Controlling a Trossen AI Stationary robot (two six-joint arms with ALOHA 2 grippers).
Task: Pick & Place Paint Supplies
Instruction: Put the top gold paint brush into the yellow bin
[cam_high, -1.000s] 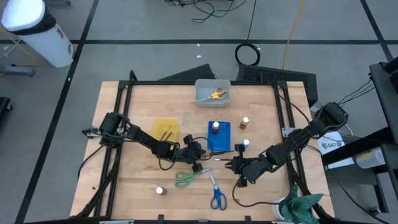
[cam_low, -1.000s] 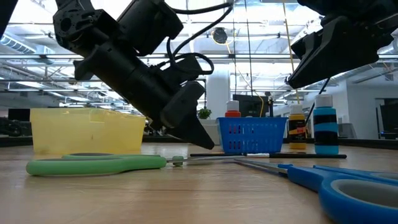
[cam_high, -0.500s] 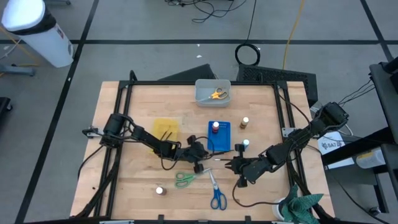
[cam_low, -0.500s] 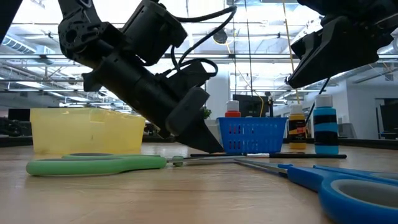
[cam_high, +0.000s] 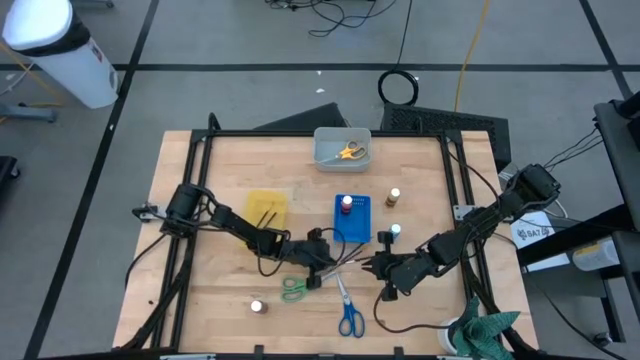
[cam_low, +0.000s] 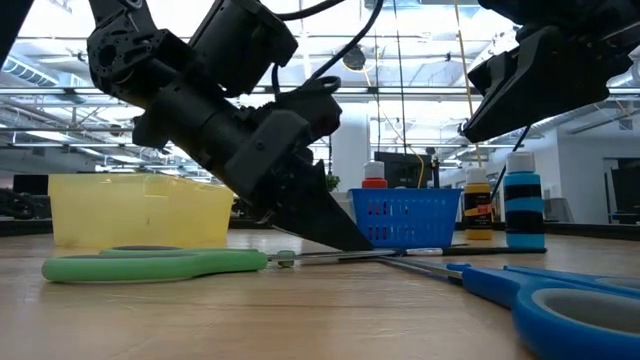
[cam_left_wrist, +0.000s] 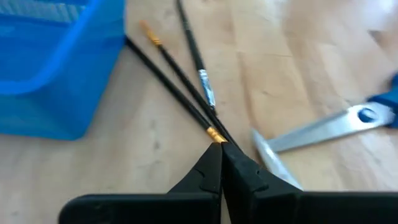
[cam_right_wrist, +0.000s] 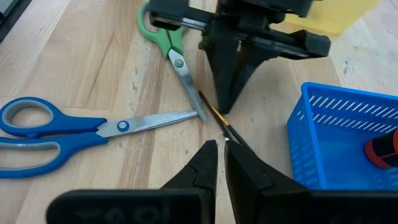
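Left gripper (cam_left_wrist: 221, 151) pressing its fingertips together on the thin dark brushes (cam_left_wrist: 186, 84), tip down on the table (cam_high: 200, 290) just in front of the blue tray (cam_high: 352, 219). Brushes lying crossed on the wood, running from the tray's corner toward the blades of the green scissors (cam_right_wrist: 163, 38) and blue scissors (cam_right_wrist: 56, 127). Right gripper (cam_right_wrist: 219, 148) hovering close opposite, fingers nearly closed and holding nothing. Red bottle (cam_high: 346, 203) standing inside the blue tray, blue bottle (cam_high: 395, 231) just beside it. Yellow scissors (cam_high: 349, 151) lying in the grey bin (cam_high: 325, 155).
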